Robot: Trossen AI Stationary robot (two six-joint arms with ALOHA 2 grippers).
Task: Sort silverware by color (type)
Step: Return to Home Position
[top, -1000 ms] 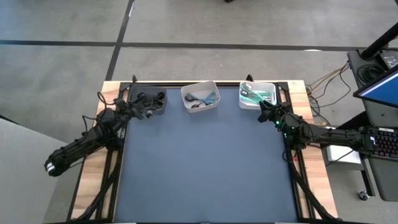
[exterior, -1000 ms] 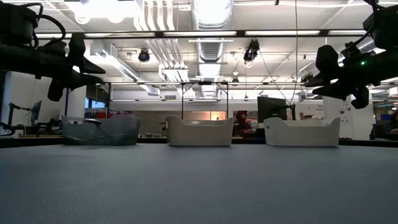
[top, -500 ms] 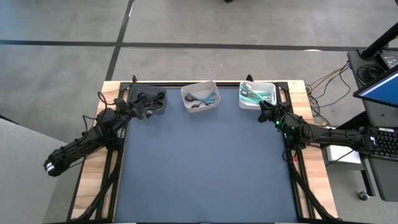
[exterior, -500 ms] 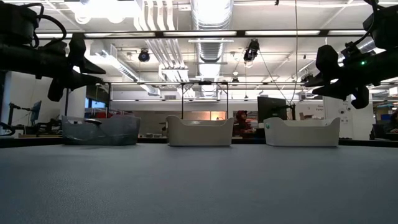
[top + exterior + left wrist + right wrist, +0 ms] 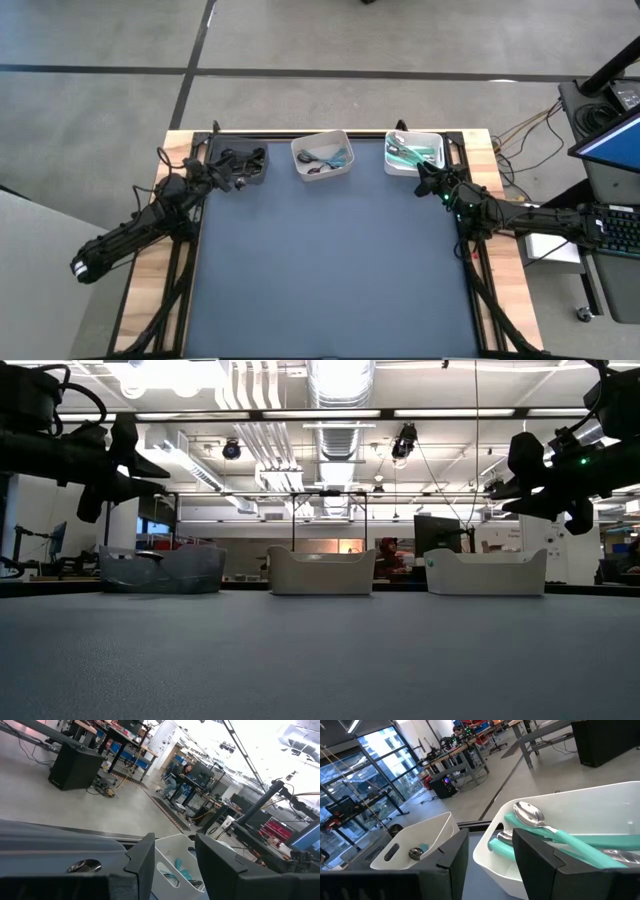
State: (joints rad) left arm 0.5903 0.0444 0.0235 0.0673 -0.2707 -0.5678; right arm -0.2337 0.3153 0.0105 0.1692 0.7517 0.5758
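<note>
The silverware lies in three bins along the table's far edge. The right white bin (image 5: 414, 152) holds teal-handled spoons (image 5: 560, 839). The middle white bin (image 5: 322, 155) holds teal-handled and dark pieces (image 5: 325, 160). A shiny metal head (image 5: 83, 866) shows in the dark grey bin (image 5: 240, 166) at the far left. My left gripper (image 5: 224, 178) hovers open just near of the dark grey bin, pointing level. My right gripper (image 5: 424, 181) hovers open just near of the right white bin. Nothing is between either pair of fingers.
A dark mat (image 5: 330, 270) covers the table, bare from the bins to the near edge. The wooden table rim (image 5: 150, 300) and the arms' dark frames run along both sides. A desk with a keyboard (image 5: 620, 230) stands to the right of the table.
</note>
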